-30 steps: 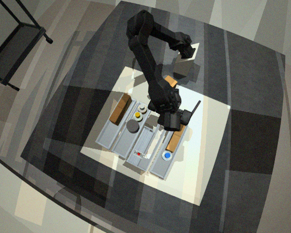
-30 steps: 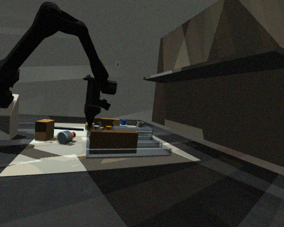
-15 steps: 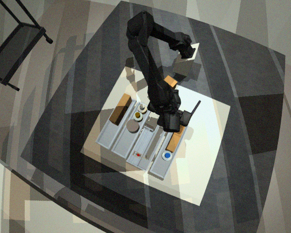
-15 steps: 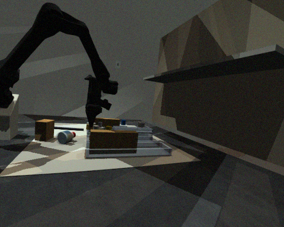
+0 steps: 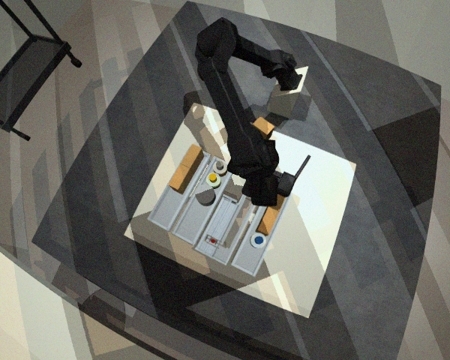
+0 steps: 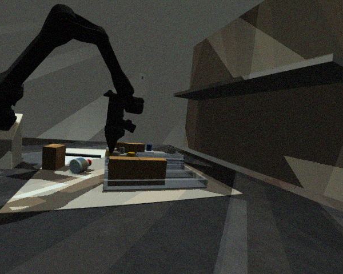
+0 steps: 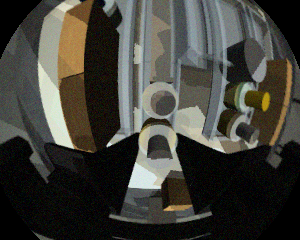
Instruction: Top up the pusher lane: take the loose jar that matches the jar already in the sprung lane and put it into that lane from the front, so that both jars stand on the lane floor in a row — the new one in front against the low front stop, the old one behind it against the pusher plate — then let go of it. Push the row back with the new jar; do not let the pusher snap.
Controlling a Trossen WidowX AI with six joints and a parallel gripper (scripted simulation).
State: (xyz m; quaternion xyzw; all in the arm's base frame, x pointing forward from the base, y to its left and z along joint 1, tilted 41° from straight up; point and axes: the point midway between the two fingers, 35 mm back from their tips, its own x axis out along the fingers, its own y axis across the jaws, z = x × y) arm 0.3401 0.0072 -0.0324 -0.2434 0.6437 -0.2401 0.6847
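In the wrist view my gripper is shut on a pale jar with a grey lid, held upright at the near end of the middle lane. A matching grey-lidded jar stands just ahead of it in the same lane, close to or touching it. In the top view the arm hides both jars. The sprung lane runs away from the arm, with a small red mark at its far end. In the exterior view the gripper points straight down into the tray of lanes.
The neighbouring lane holds a grey-lidded jar, a yellow-lidded jar and a grey disc. A blue-lidded jar and brown boxes fill the outer lanes. A red-capped jar lies beside a brown cube.
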